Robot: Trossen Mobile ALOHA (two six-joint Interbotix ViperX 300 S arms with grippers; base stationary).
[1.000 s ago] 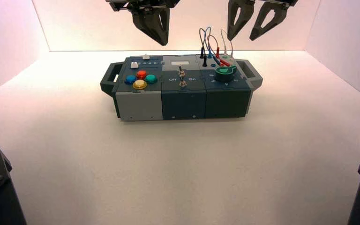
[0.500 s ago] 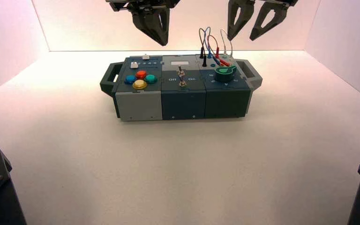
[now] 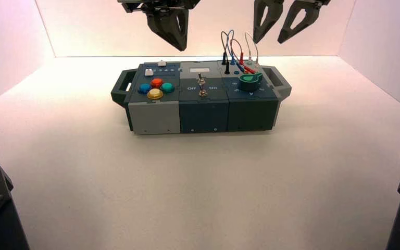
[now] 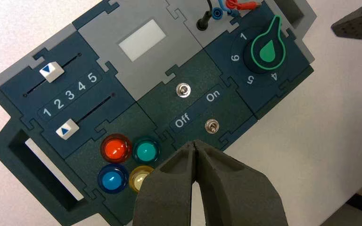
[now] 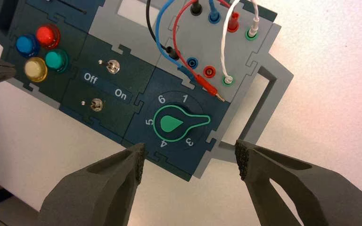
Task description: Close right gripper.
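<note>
My right gripper (image 3: 268, 40) hangs above the box's (image 3: 203, 107) right front corner, by the knob. In the right wrist view the right gripper (image 5: 190, 161) is open, its two dark fingers wide apart with nothing between them. Below it lie the green knob (image 5: 174, 123) and the grey handle (image 5: 264, 103). The knob's pointer lies between 1 and 3. My left gripper (image 3: 179, 46) is parked above the box's front edge. The left gripper (image 4: 195, 144) is shut and empty, over the round buttons.
The box carries red (image 4: 115, 148), teal (image 4: 145, 150), blue (image 4: 111, 179) and yellow (image 4: 139, 179) buttons, two sliders (image 4: 52, 71), two toggle switches (image 5: 113, 66) by "Off" and "On", and looping wires (image 3: 234, 44). White walls enclose the table on three sides.
The right gripper's fingers have shifted very slightly and still stand wide apart. The left gripper and the box have not moved.
</note>
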